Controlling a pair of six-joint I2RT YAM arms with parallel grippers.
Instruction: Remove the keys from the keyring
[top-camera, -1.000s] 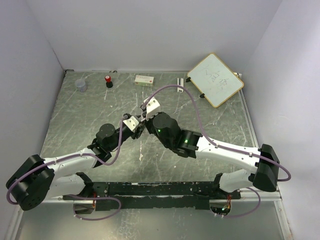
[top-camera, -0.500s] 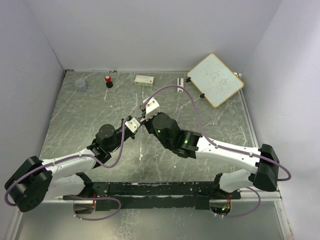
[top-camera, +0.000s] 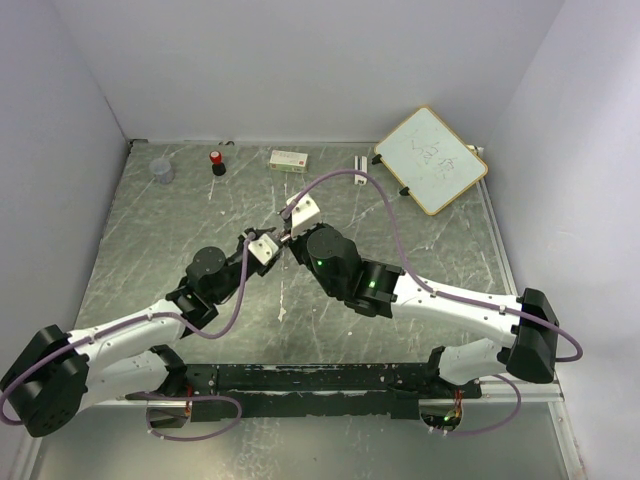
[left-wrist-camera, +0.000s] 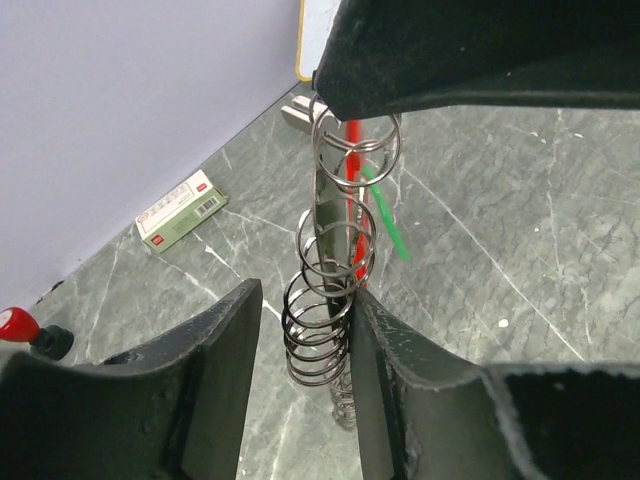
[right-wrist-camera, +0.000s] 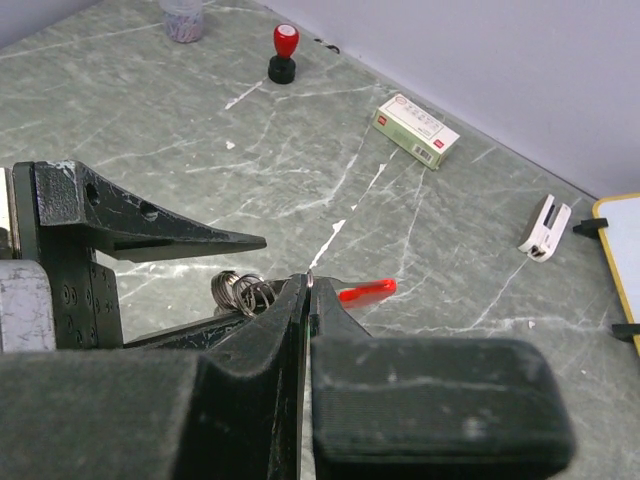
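Observation:
The keyring, a hanging bunch of silver-grey rings, is held up off the table between the two grippers. My right gripper is shut on its top ring and fills the top of the left wrist view. The red key sticks out beyond the right gripper's jaws and also shows in the left wrist view. The green key hangs beside it. My left gripper is open around the lower rings; its right finger touches them and the left finger stands apart. In the top view the grippers meet mid-table and hide the ring.
Along the back edge stand a clear cup, a red-handled stamp, a green-and-white box and a white clip. A whiteboard leans at the back right. Walls close in the left, back and right sides.
The left arm has shifted a little to the left and its gripper has edged up towards the right gripper. The right arm has hardly moved.

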